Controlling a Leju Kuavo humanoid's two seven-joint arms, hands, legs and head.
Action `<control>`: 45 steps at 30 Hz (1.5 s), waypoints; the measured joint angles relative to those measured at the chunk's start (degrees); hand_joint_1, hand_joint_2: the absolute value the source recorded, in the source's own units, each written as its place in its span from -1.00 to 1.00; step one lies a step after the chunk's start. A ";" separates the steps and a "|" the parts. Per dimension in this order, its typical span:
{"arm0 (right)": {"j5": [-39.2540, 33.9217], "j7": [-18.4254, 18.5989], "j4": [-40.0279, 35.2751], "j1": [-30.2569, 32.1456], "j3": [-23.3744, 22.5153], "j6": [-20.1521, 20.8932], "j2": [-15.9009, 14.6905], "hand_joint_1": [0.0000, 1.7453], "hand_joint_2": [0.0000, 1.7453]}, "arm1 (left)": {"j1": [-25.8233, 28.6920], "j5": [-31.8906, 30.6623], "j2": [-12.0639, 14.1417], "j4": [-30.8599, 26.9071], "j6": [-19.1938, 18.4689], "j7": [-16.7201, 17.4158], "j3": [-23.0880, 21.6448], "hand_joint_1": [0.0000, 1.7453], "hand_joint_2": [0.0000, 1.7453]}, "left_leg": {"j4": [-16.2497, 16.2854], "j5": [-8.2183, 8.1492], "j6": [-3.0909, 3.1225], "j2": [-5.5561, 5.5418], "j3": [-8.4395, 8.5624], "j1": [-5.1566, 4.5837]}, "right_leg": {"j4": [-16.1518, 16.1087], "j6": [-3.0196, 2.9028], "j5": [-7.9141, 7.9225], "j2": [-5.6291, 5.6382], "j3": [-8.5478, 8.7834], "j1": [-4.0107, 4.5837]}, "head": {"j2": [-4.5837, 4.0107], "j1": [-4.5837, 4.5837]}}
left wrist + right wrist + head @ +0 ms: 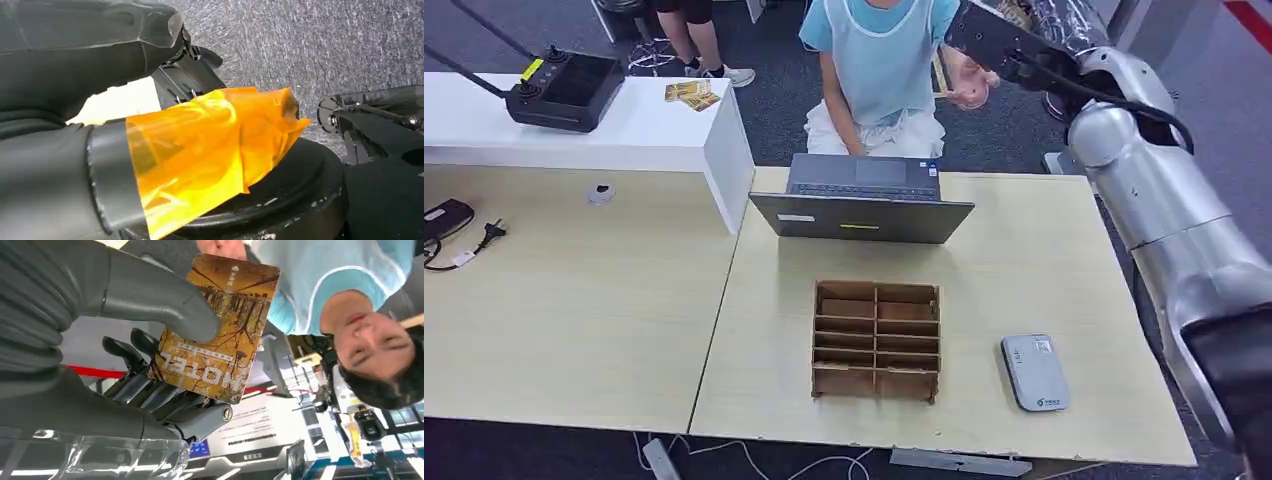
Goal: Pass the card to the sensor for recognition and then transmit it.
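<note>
Handover stage of the task, judged from the frames. Left to right in the head view: a remote controller and a small stack of cards lie on the raised white counter; a laptop stands open at the far edge of the wooden worktop; a divided cardboard organiser sits mid-worktop; the grey card sensor lies just right of it. The right hand is raised beyond the worktop toward a seated person, pinching the hotel card between thumb and fingers; a person's fingers are near the card's far edge. Whether the card is being given or received cannot be told, nor whether it has met the sensor. If received, the next move calls for carrying it down flat over the sensor. The left hand hangs over the floor, partly hidden by orange film; its finger posture cannot be made out.
</note>
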 joint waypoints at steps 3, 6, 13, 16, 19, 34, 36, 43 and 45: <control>4.29 0.81 3.07 -0.87 0.48 -0.87 1.22 1.00 1.00 | -0.11 -0.72 0.00 0.00 -0.02 0.22 0.00 -1.00 -1.00 | 0.00 0.00 0.00 0.00 0.01 0.00 | 0.00 0.00 0.00 0.00 0.00 0.00 | 0.00 0.00; 6.97 1.03 5.86 -1.20 0.76 -1.71 2.34 1.00 1.00 | -0.17 -1.05 0.00 0.00 -0.07 0.44 0.00 -1.00 -1.00 | 0.00 0.00 0.00 0.00 0.02 0.00 | 0.00 0.00 0.00 0.00 0.00 0.00 | 0.00 0.00; 13.37 1.38 11.54 -1.46 0.92 -4.00 4.28 1.00 1.00 | -0.23 -1.75 0.00 0.00 -0.13 0.48 0.00 -1.00 -1.00 | 0.01 0.02 0.02 0.00 0.02 0.00 | 0.00 0.00 0.01 0.00 0.00 0.00 | 0.00 0.00; 14.83 1.44 12.96 -1.50 0.92 -4.22 4.83 1.00 1.00 | -0.24 -1.81 -0.02 0.00 -0.15 0.50 0.00 -1.00 -1.00 | 0.01 0.02 0.02 0.00 0.02 0.00 | 0.01 0.00 0.01 0.00 0.00 0.01 | 0.00 0.00; 15.73 1.46 13.83 -1.51 0.92 -4.61 5.22 1.00 1.00 | -0.25 -1.86 -0.02 0.00 -0.15 0.50 0.00 -1.00 -1.00 | 0.01 0.02 0.02 0.00 0.02 0.00 | 0.01 0.00 0.00 0.00 0.00 0.00 | 0.00 0.00; 18.72 1.01 15.65 -1.45 0.90 -6.31 6.77 -1.00 1.00 | -0.25 -1.88 -0.04 0.00 -0.15 0.50 0.04 -1.00 -1.00 | 0.01 0.02 0.02 0.00 0.02 0.00 | 0.02 0.00 0.01 0.01 -0.02 0.00 | 0.00 0.00; 19.14 0.87 15.65 -1.41 0.70 -6.79 6.77 -1.00 1.00 | -0.25 -1.88 -0.07 0.00 -0.15 0.50 0.07 -1.00 -1.00 | 0.01 0.02 0.02 0.00 0.02 0.00 | 0.02 0.00 0.01 0.01 -0.03 0.00 | 0.00 0.00; 23.28 2.97 15.65 -1.12 -0.26 -9.27 6.71 -1.00 1.00 | -0.25 -1.95 -0.07 0.00 -0.13 0.50 0.13 -1.00 -1.00 | 0.01 0.02 0.02 0.01 0.03 -0.01 | 0.01 0.00 0.01 0.02 -0.05 0.00 | 0.00 0.00; 24.10 3.87 15.62 -0.90 -0.57 -10.68 6.58 -1.00 1.00 | -0.25 -2.08 -0.09 0.00 -0.09 0.50 0.15 -1.00 -1.00 | 0.01 0.02 0.02 0.02 0.03 0.00 | 0.01 0.00 0.01 0.02 -0.05 0.00 | 0.00 0.00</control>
